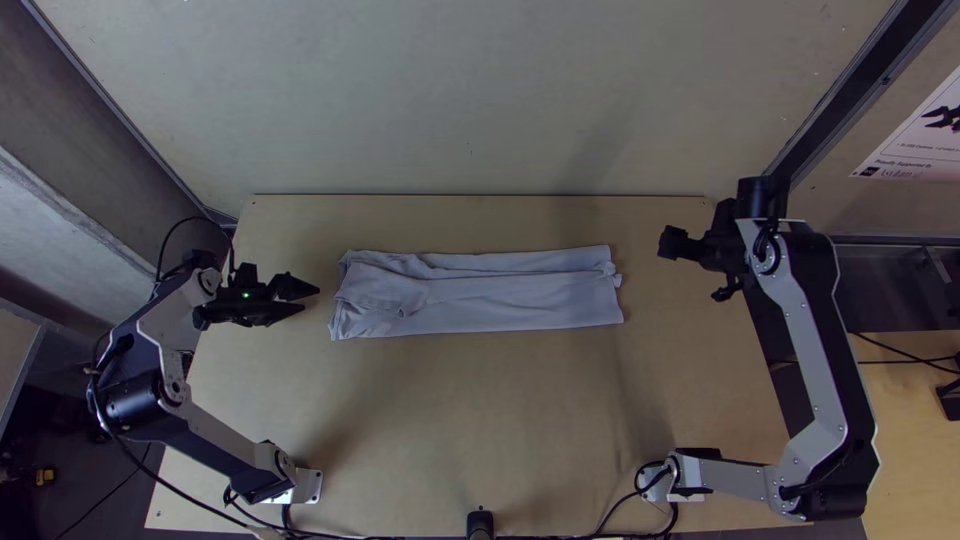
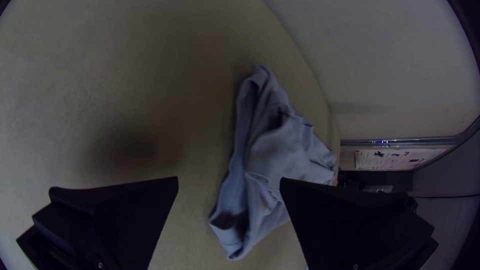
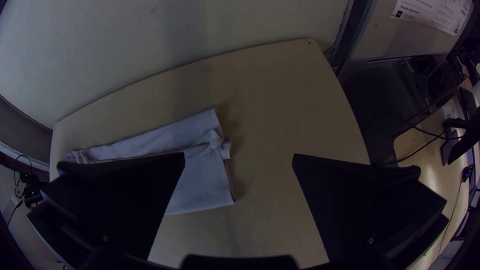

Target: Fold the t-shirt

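Observation:
In the top view a pale grey-blue t-shirt (image 1: pixel 500 300) lies as a long, narrow folded strip across the upper middle of the table, its left end somewhat wrinkled. My left gripper (image 1: pixel 312 299) is open just left of that end, apart from the cloth. Off the strip's right end, my right gripper (image 1: pixel 690 270) is open over the table. The left wrist view shows the t-shirt (image 2: pixel 280 150) beyond my left gripper (image 2: pixel 229 182), with nothing between the fingers. In the right wrist view the t-shirt (image 3: pixel 195 175) is partly behind one finger of my right gripper (image 3: pixel 239 157).
Bare wooden table (image 1: pixel 480 420) stretches in front of the cloth. A pale wall (image 1: pixel 470 100) rises behind the table's far edge. Black cables (image 1: pixel 340 537) run along the near edge, where a small black post (image 1: pixel 480 522) stands.

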